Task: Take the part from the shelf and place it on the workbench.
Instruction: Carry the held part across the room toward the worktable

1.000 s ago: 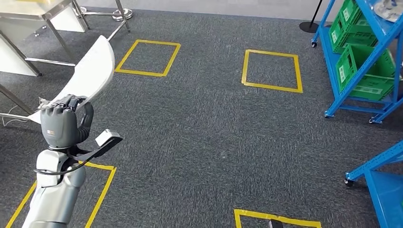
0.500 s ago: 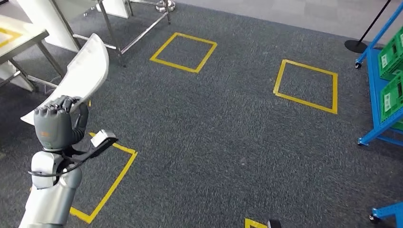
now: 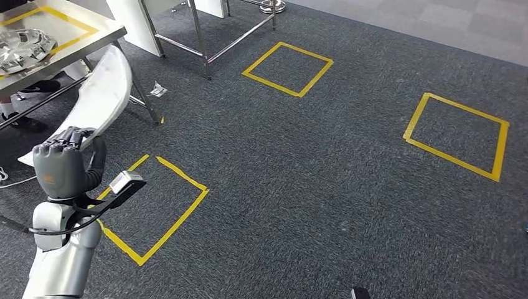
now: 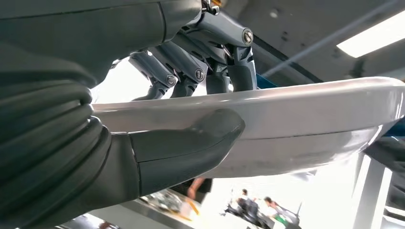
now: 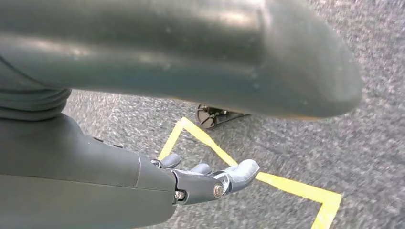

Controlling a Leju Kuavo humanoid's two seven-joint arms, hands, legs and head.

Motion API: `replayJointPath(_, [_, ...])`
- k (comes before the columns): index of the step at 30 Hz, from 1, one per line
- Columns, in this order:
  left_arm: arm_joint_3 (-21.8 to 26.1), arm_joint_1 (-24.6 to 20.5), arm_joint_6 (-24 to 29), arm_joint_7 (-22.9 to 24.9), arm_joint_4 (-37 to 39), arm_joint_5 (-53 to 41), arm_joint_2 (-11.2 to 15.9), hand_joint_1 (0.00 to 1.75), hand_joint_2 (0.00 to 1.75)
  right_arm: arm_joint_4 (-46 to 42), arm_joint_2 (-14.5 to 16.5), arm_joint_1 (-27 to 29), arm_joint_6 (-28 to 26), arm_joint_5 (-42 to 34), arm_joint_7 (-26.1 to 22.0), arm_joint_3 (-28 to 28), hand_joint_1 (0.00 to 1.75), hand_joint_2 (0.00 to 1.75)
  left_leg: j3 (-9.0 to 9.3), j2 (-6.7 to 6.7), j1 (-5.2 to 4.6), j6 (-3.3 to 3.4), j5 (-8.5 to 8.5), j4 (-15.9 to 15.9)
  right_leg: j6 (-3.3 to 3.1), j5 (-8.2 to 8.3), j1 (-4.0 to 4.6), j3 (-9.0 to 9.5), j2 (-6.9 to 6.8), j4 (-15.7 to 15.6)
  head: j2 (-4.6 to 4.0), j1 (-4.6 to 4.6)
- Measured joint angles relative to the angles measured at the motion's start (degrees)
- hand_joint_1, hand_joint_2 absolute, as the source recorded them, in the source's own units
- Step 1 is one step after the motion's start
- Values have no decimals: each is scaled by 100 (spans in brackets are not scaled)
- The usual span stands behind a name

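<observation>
My left hand [image 3: 65, 163] grips the lower end of a long, curved white part [image 3: 103, 93], which rises tilted toward the workbench. From the left wrist view, the thumb lies under the white part [image 4: 296, 114] and the fingers [image 4: 210, 62] curl over its edge. The steel workbench [image 3: 87, 37] stands at the far left with a yellow tape square on top and a silver round part [image 3: 18, 47] lying on it. My right hand [image 5: 210, 183] hangs above the carpet, its fingers loosely extended and holding nothing.
Yellow tape squares mark the grey carpet [image 3: 155, 205] [image 3: 287, 68] [image 3: 457, 137]. The workbench's steel legs [image 3: 140, 93] stand close to the part's upper end. A person's dark shoes [image 3: 37, 86] are under the bench. A paper scrap [image 3: 157, 90] lies on the carpet.
The camera has swung left: the blue shelves with green crates have left the picture and the workbench top has come in. My left hand still holds the white part.
</observation>
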Motion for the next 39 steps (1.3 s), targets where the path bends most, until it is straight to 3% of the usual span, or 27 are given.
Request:
replayJointPath(1, [11,-9,0,-30,10,58,9,175,175,0,-5,8,-8,-16,2,0,0,0,-167,191,-6,-15,-181,349,-23,-5,12,1,-63,-3,0,-16])
replayJointPath(2, [13,-16,0,-61,31,100,9,175,175,0,-11,17,-20,-43,3,-1,0,0,-345,282,1,-32,-346,722,-35,-10,21,0,-128,-3,0,-19])
replayJointPath(4, [13,-17,0,-131,93,164,10,175,175,0,-22,21,-54,-110,0,-7,0,0,-516,340,13,-53,-437,1112,-37,-18,28,-1,-241,-1,0,-18])
replayJointPath(5, [14,-22,0,-176,125,201,11,175,175,0,-26,17,-66,-135,-1,-11,0,0,-436,352,16,-54,-327,991,-32,-21,29,2,-284,0,0,-18])
replayJointPath(7, [17,-57,0,-284,173,295,11,175,175,0,-30,7,-79,-164,-2,-15,0,0,-24,399,13,-26,0,257,-12,-32,32,20,-341,2,0,-19])
replayJointPath(9, [22,-131,0,-382,215,379,3,175,175,0,-31,-1,-76,-177,-7,-19,0,0,314,447,-9,34,154,-344,28,-44,56,22,-370,16,0,-15])
replayJointPath(13, [68,-210,0,-549,275,456,-49,175,175,0,-46,-3,-48,-183,-43,-43,0,0,382,449,-38,91,155,-463,22,-21,82,27,-366,-8,0,-11])
replayJointPath(17, [154,-237,0,-652,262,432,-152,175,175,0,-51,-10,-11,-205,-87,-64,0,0,423,425,-36,270,162,-541,235,-39,38,58,-343,-38,0,-13])
replayJointPath(19, [159,-250,0,-649,252,396,-234,175,175,0,-59,-9,6,-230,-97,-77,0,0,466,417,3,319,191,-602,281,-266,30,-150,-221,385,0,4])
replayJointPath(21, [159,-256,0,-616,257,350,-308,175,175,0,-64,8,22,-249,-94,-99,0,0,466,399,6,340,184,-599,308,-595,24,-556,-153,1161,0,17])
replayJointPath(22, [159,-249,0,-600,261,328,-345,175,175,0,-66,19,29,-255,-91,-111,0,0,466,383,9,338,175,-590,319,-669,18,-724,-148,1454,0,18])
replayJointPath(23, [159,-241,0,-590,264,309,-379,175,175,0,-67,27,33,-261,-90,-123,0,0,467,362,15,327,164,-575,327,-619,9,-785,-147,1524,0,18])
replayJointPath(24, [159,-236,0,-586,266,297,-409,175,175,0,-67,30,37,-266,-89,-135,0,0,469,340,25,308,148,-553,333,-472,-2,-737,-147,1375,0,20])
replayJointPath(26, [159,-234,0,-585,265,284,-452,175,175,1,-67,27,40,-273,-90,-152,0,0,463,302,48,238,92,-482,349,-98,-30,-395,-135,625,0,22])
replayJointPath(28, [161,-238,-1,-580,258,281,-474,175,175,2,-66,24,44,-276,-89,-158,0,0,439,276,41,149,36,-410,312,38,-32,-156,-103,127,0,25])
replayJointPath(31, [161,-227,-2,-518,232,253,-503,175,175,2,-67,24,42,-276,-86,-167,0,0,438,262,41,38,27,-428,175,17,-6,-129,-95,73,0,29])
replayJointPath(33, [159,-217,-2,-405,174,192,-523,175,175,1,-67,19,36,-262,-91,-170,0,0,370,299,50,-18,-75,-274,92,18,-16,-104,-99,52,0,23])
replayJointPath(36, [157,-176,-1,-237,77,126,-535,175,175,2,-67,26,38,-217,-94,-170,0,0,-137,345,48,-46,-498,717,13,-12,-3,-68,-101,43,0,14])
replayJointPath(37, [157,-134,0,-203,47,117,-536,175,175,2,-67,30,40,-200,-93,-170,0,0,-317,345,47,-42,-567,1023,-1,-25,9,-56,-101,43,0,13])
replayJointPath(38, [157,-89,0,-185,16,111,-536,175,175,2,-67,32,43,-187,-92,-170,0,0,-421,345,46,-28,-533,1159,-11,-40,21,-41,-101,44,0,15])
replayJointPath(39, [157,-50,0,-177,-17,110,-537,175,175,2,-67,32,45,-178,-91,-170,0,0,-417,346,41,-5,-393,1072,-14,-56,33,-18,-100,44,0,13])
